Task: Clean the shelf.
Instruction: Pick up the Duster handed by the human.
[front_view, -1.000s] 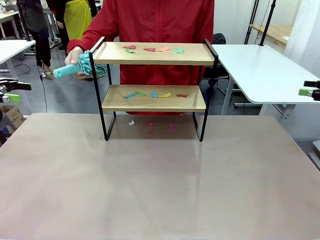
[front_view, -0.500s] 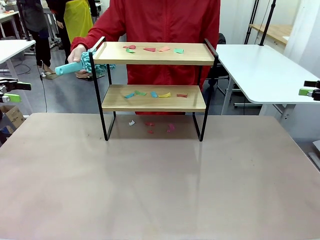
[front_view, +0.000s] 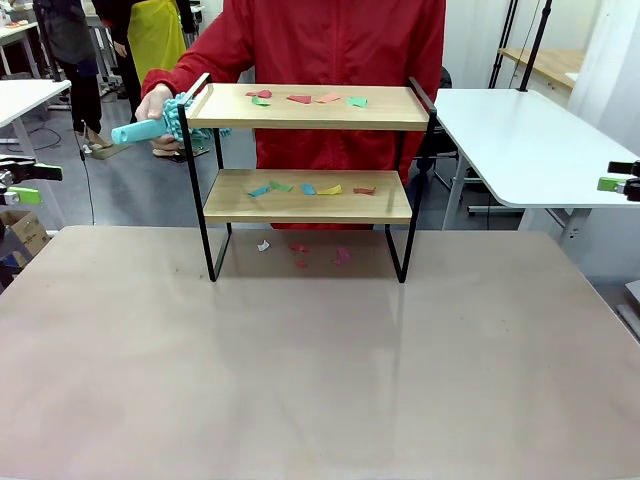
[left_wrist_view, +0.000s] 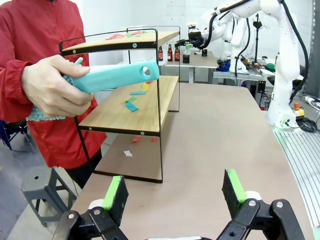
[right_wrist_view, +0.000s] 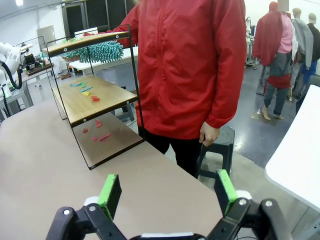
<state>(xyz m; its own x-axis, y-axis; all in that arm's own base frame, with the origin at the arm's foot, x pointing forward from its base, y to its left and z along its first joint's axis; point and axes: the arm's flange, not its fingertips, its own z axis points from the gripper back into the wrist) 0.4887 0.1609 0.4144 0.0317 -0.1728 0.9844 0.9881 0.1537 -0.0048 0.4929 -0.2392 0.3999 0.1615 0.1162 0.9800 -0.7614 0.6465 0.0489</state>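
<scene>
**Duster closing in on the top board, both arms idling**

Left gripper (left_wrist_view: 175, 192) and right gripper (right_wrist_view: 167, 192) are both hanging with jaws wide apart, gripping nothing. They are parked off either side of the table (front_view: 320, 400), well apart from the work.

The shelf (front_view: 310, 121) is standing upright at the table's far middle, just in front of the person. Coloured paper scraps (front_view: 305, 188) are lying along the lower board, with more on the top board and a few on the table under the frame. None of them is shifting compared with a second ago, so nothing is getting swept yet.

What is changing: the person's hand (front_view: 152, 103) is bringing the teal duster (front_view: 138, 131) up and in toward the shelf's left end. A second ago it was sitting lower and farther out. Now the fluffy head is sitting at the left rail, about level with the top board, and I can't tell whether it is touching the wood. The handle is pointing out toward the robot's left side.

My read: the task is barely starting. This is either the run-up to a first sweep of the top board or an offer of the handle to the left arm.
</scene>
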